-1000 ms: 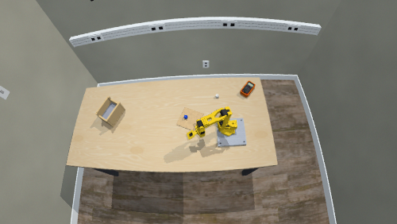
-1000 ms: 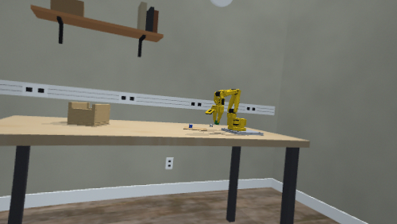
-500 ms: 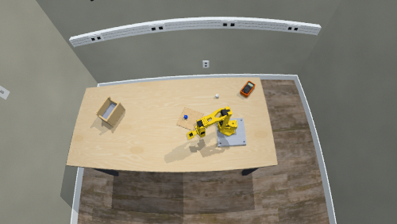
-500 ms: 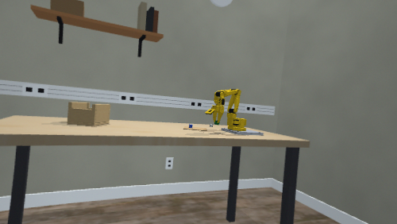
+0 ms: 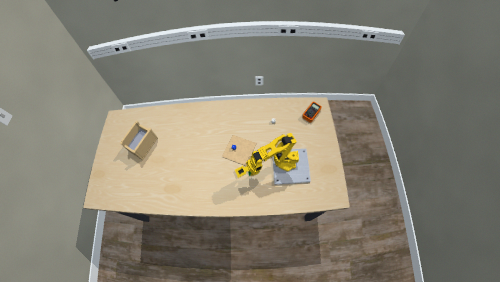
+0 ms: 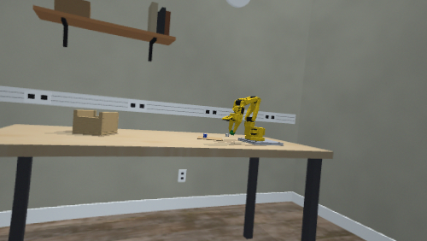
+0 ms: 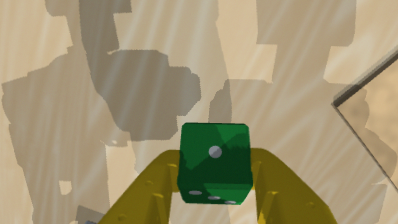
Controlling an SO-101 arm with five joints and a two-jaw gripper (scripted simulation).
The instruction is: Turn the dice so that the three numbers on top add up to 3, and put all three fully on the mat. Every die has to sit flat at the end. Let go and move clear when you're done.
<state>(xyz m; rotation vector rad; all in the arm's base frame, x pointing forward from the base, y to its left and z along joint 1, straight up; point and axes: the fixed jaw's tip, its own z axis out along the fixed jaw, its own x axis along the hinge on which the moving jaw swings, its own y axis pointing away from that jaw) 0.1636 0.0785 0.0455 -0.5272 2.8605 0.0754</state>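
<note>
Fingers clamp the green die [image 7: 215, 162] above the table [image 5: 175, 170]; mat [image 5: 240, 149] at two o'clock, its blue die [image 5: 233, 147] seemingly unobstructed.

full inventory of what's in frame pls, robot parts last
Green die: 1, green, clamped in the pincer above the table, one-pip face toward the wrist camera.
Blue die: 1, blue, on the mat.
White die: 1, white, on bare table behind the mat, off it.
Mat: 1, tan square, table centre, left of the arm.
Open box: 1, tan, table's left part.
Multimeter: 1, orange and black, back right corner of table.
Table: 1, light wood, dark legs.
Wall shelf: 1, brown, holding books and a box.
Base plate: 1, grey, under the arm.
Arm: 1, yellow.
Pincer: 1, yellow, shut on the green die.
</note>
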